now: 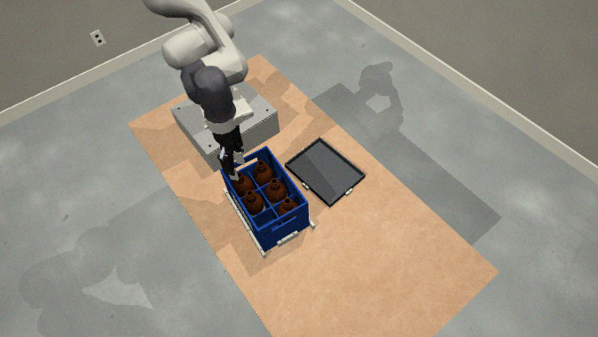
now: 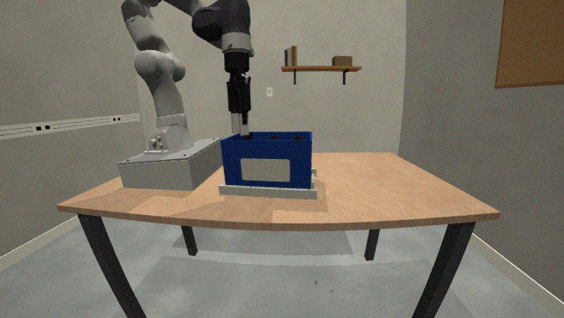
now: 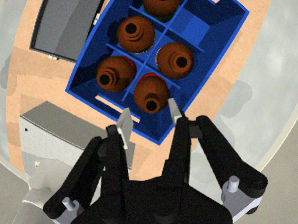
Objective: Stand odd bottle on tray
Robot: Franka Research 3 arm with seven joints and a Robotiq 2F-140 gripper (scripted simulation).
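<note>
The blue crate (image 1: pixel 293 226) (image 2: pixel 268 148) (image 3: pixel 220 49) stands level with five brown bottles upright in it. My gripper (image 1: pixel 237 168) (image 2: pixel 240 133) (image 3: pixel 150 112) is partly open, fingers down, at rim height over the crate's robot-side end. Its fingertips are on either side of the near corner bottle (image 1: pixel 241 184) (image 3: pixel 151 90), with nothing gripped. The others are a bottle (image 1: pixel 263 176) (image 3: pixel 116 74) beside it, two middle bottles and a far bottle (image 1: pixel 287 208) (image 3: pixel 161 5). Neck differences are too small to tell. The dark tray (image 1: pixel 328 173) (image 3: pixel 65 25) lies flat and empty.
One far compartment (image 1: pixel 264 217) (image 3: pixel 192 30) of the crate is empty. Blue dividers separate the bottles. Pale rails (image 1: pixel 245 222) (image 2: pixel 268 192) edge the crate's base. The grey robot base (image 1: pixel 262 121) (image 2: pixel 155 176) stands close behind the crate.
</note>
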